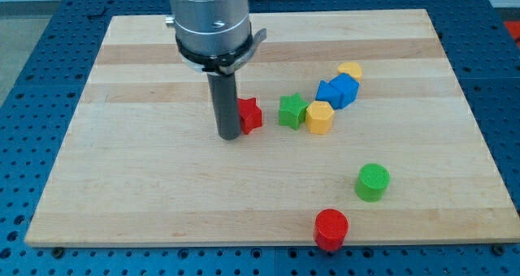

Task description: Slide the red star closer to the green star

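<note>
- The tip (227, 135) is seen resting on the wooden board (146, 187), touching the left side of the red star (250, 114).
- No gripper is carried by the arm, only a straight dark rod, so nothing is grasped or released.
- The red star is found near the board's middle, just left of the green star (292, 110), with a narrow gap between them.
- A yellow hexagon (319, 117) is set against the green star's right side.
- Two blue blocks (338, 91) are placed up and right of the hexagon, their shapes not clearly made out, and a yellow block (351, 69) is partly hidden behind them.
- A green cylinder (373, 182) is seen toward the lower right, well apart from the stars.
- A red cylinder (331, 229) is placed near the bottom edge, below and left of the green cylinder.
</note>
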{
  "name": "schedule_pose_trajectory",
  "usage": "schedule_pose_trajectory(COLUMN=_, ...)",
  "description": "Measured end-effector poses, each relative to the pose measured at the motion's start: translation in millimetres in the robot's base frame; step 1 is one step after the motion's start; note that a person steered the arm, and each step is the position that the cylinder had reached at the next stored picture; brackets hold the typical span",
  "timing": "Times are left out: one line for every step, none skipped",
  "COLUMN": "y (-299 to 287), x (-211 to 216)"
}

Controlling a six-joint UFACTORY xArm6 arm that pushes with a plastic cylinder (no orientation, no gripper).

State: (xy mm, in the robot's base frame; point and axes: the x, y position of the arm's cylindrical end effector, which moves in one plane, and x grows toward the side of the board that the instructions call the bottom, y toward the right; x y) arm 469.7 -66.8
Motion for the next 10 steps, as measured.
schedule_pose_trajectory(y=-15, x=-5)
schedule_pose_trajectory(y=-14, x=-33)
schedule_pose_trajectory(y=-14, x=-47)
schedule_pose_trajectory(y=-32, x=-45)
schedule_pose_trajectory(y=-63, x=-26)
schedule_pose_trajectory(y=-65, x=4)
schedule_pose_trajectory(y=-55, x=19)
schedule_pose_trajectory(y=-34, x=9)
schedule_pose_trajectory(y=-16, x=-17)
schedule_pose_trajectory(y=1, x=-38)
